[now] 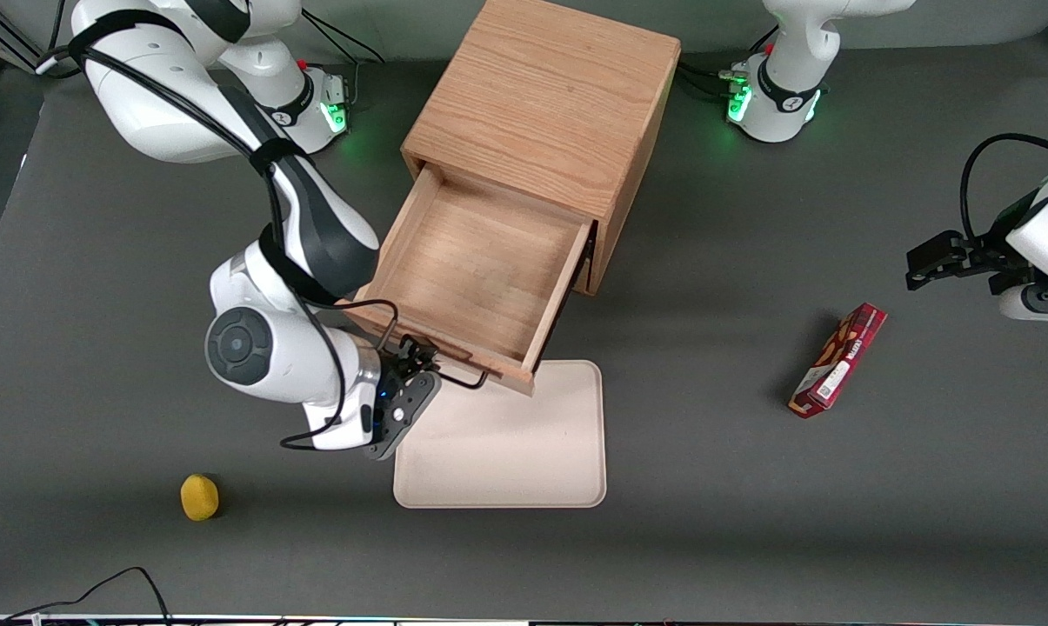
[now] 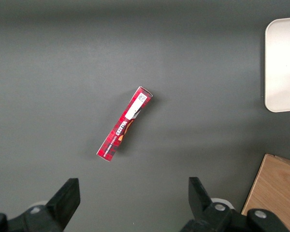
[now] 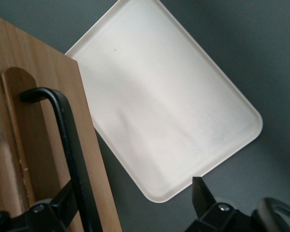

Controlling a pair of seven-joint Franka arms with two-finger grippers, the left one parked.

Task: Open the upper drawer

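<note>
The upper drawer (image 1: pixel 480 269) stands pulled far out of the oak cabinet (image 1: pixel 545 96), its plain wood inside bare. Its black wire handle (image 1: pixel 454 358) runs along the drawer front, on the side nearest the front camera. My gripper (image 1: pixel 412 365) is at that handle, just in front of the drawer front. In the right wrist view the gripper (image 3: pixel 133 193) is open, jaws wide apart. The handle (image 3: pixel 70 145) passes close by one finger (image 3: pixel 63 205) against the drawer front (image 3: pixel 34 96). The bottom drawer is hidden under the upper one.
A cream tray (image 1: pixel 506 443) lies on the table in front of the open drawer, partly under its front edge. A red snack box (image 1: pixel 837 361) lies toward the parked arm's end. A small yellow object (image 1: pixel 199 496) lies near the front edge, toward the working arm's end.
</note>
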